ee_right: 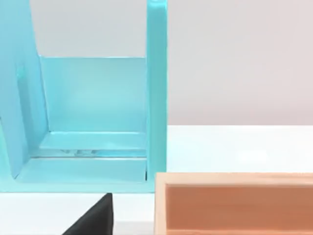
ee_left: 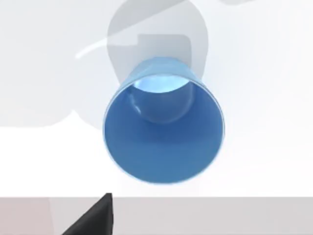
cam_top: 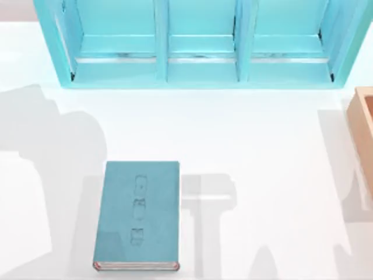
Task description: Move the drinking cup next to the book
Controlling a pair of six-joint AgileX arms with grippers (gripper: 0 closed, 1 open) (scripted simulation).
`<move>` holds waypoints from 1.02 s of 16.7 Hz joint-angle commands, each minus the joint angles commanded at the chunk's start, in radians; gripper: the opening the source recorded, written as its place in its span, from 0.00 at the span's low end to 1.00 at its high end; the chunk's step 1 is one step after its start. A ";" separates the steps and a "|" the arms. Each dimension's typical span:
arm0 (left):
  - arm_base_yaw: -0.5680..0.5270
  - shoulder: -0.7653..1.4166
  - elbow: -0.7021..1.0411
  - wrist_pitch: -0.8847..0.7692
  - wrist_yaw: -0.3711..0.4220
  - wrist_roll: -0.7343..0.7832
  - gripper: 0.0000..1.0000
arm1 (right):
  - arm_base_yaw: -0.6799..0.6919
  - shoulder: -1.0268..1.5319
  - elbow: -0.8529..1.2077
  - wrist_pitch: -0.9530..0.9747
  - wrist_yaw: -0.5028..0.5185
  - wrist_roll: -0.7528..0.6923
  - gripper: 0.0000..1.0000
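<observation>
The book [cam_top: 138,214] lies flat on the white table, left of centre and near the front edge in the top view. It is teal, with faint marks down its cover and red-trimmed white pages at its near end. The drinking cup [ee_left: 164,142] stands upright on the table in the left wrist view. I look down into its blue inside and pale-blue bottom. A black part of my left gripper [ee_left: 93,220] sits in front of the cup and apart from it. A black part of my right gripper [ee_right: 93,218] shows near the wooden box, holding nothing that I can see.
A big turquoise shelf unit [cam_top: 198,44] with three bays spans the back of the table; one bay [ee_right: 93,122] faces the right wrist camera. A wooden box [cam_top: 364,134] stands at the table's right edge. White table surface lies between the book and the box.
</observation>
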State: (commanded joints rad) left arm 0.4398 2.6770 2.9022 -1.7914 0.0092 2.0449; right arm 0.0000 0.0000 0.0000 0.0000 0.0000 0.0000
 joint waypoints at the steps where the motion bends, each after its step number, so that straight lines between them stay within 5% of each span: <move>1: 0.000 0.000 0.000 0.000 0.000 0.000 1.00 | 0.000 0.000 0.000 0.000 0.000 0.000 1.00; 7: -0.004 -0.014 -0.072 0.055 -0.001 -0.004 1.00 | 0.000 0.000 0.000 0.000 0.000 0.000 1.00; 17: 0.001 -0.142 -0.619 0.471 -0.002 0.000 1.00 | 0.000 0.000 0.000 0.000 0.000 0.000 1.00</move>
State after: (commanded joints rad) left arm 0.4406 2.5346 2.2829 -1.3206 0.0071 2.0444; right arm 0.0000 0.0000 0.0000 0.0000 0.0000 0.0000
